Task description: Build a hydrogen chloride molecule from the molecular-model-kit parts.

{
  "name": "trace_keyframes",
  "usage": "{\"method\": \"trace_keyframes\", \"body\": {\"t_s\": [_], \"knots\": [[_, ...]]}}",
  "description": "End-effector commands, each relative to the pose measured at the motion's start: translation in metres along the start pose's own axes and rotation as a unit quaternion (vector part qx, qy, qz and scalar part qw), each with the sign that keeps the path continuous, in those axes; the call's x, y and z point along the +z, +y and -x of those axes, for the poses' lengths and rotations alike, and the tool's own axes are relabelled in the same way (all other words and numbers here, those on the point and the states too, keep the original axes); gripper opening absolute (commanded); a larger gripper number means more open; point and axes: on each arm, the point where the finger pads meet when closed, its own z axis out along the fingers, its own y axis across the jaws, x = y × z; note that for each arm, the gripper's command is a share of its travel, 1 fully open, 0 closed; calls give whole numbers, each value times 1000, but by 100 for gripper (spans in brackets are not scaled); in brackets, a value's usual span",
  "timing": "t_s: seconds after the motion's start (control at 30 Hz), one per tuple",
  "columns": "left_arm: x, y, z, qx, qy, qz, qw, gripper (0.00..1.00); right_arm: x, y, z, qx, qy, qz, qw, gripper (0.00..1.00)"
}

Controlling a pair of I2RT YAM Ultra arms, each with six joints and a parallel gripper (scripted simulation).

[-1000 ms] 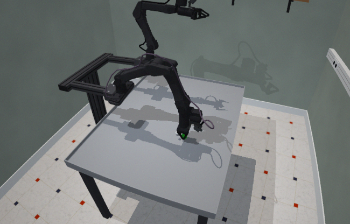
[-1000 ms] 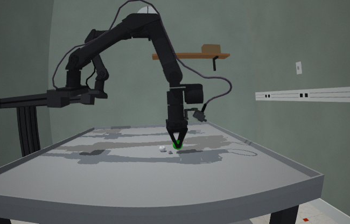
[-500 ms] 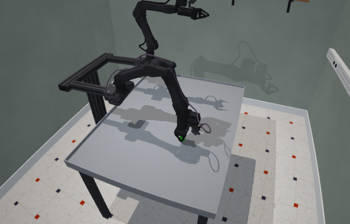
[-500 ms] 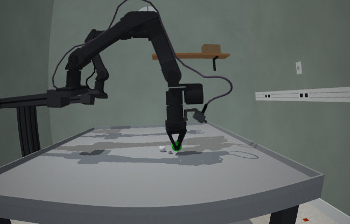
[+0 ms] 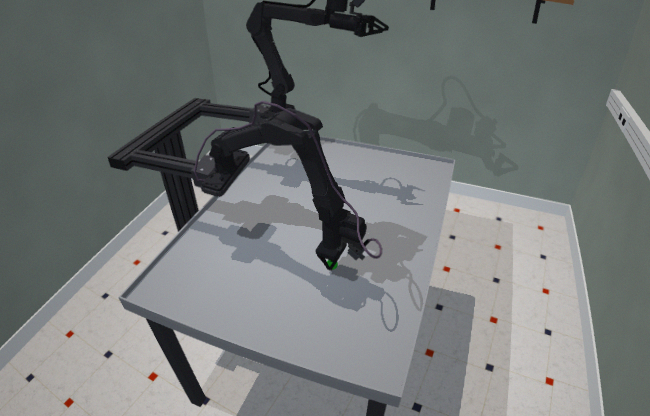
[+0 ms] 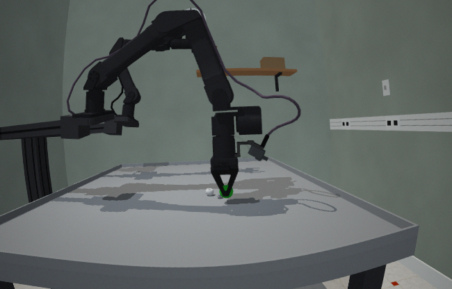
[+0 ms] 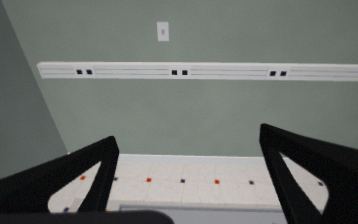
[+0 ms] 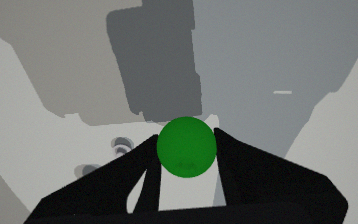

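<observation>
My right gripper [image 5: 331, 265] [image 6: 225, 194] [image 8: 186, 139] points down, shut on the green ball [image 5: 329, 263] [image 6: 231, 192] [image 8: 186, 155], low over the table. A faint dark patch shows on the ball's lower side in the right wrist view. The white ball [image 6: 209, 191] rests on the table beside the right gripper; the arm hides it in the top view. The small grey peg [image 6: 220, 196] [image 8: 122, 148] stands between the white ball and the gripper, partly covered. My left gripper [image 5: 383, 27] [image 7: 185, 138] is open and empty, high above the table's far side.
The grey table [image 5: 245, 320] [image 6: 142, 244] has a raised rim. The black arm mount frame [image 5: 157, 131] stands along one table edge. A wooden shelf [image 6: 245, 71] with a box [image 6: 272, 62] and a white wall rail [image 7: 220, 71] are on the walls. Arm shadows cross the table.
</observation>
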Motion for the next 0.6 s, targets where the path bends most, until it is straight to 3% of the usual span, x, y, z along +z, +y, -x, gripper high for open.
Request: {"method": "trace_keyframes", "body": {"t_s": [0.0,0.57], "knots": [[-9,-3,6,4,-4,-9,1000,100,-12,-6,11,16,-25,4,1000,0],[-9,-3,6,4,-4,-9,1000,100,-15,-53,-2,85,-26,4,996,0]]}}
